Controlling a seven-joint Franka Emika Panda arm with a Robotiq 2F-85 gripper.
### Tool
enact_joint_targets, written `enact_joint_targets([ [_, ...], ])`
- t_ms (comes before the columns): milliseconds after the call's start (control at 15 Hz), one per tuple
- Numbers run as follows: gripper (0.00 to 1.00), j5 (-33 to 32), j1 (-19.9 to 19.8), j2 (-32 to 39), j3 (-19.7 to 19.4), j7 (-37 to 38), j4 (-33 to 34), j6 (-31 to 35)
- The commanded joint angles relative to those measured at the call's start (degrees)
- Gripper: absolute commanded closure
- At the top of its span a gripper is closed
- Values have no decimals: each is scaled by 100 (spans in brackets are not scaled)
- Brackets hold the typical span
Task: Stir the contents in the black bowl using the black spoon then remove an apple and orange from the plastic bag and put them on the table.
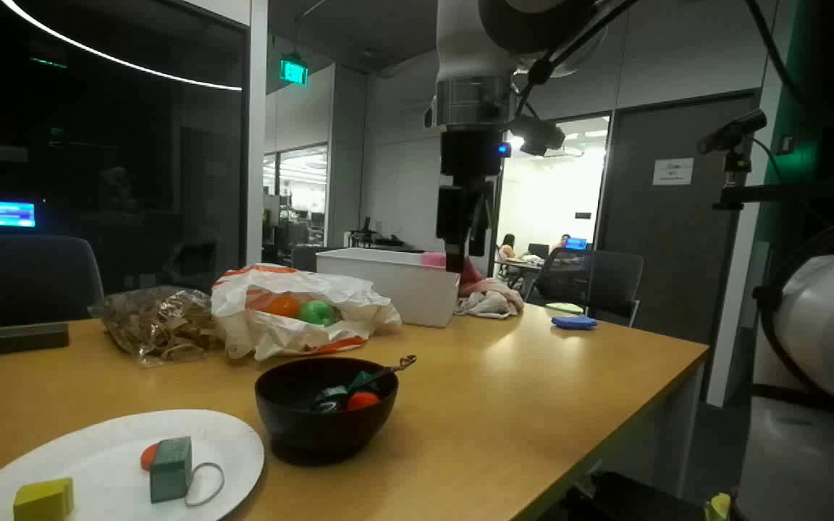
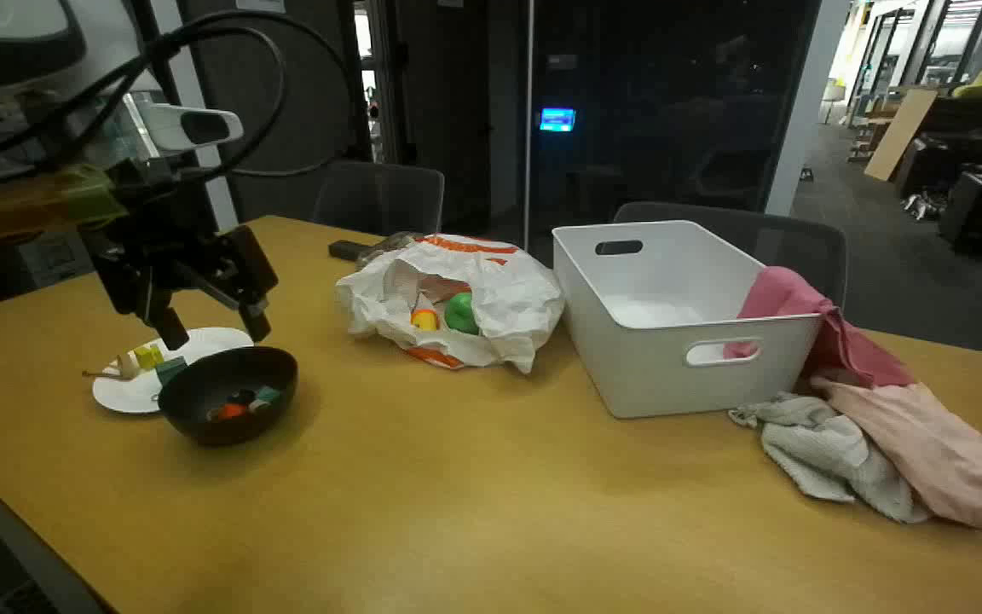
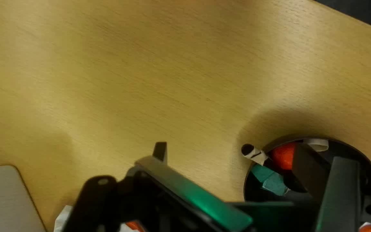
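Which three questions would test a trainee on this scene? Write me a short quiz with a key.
1. Multiple choice: where is the apple?
(a) on the plate
(b) in the bag
(c) in the bowl

2. True or false: the gripper is open and holds nothing.

3. Fill in the missing word: a pink ____ is draped over the rim of the box.

Key:
1. b
2. True
3. cloth
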Motion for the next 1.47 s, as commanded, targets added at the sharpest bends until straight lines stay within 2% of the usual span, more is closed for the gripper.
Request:
enact_joint_targets([
  [0, 0, -46, 89, 13, -71, 45, 36, -17],
  [533, 0, -28, 94, 112, -107, -12, 89, 35],
  [1067, 0, 597, 369, 989, -526, -774, 147, 499],
  [1400, 0, 645, 453, 1543, -512, -1272, 49, 1019],
])
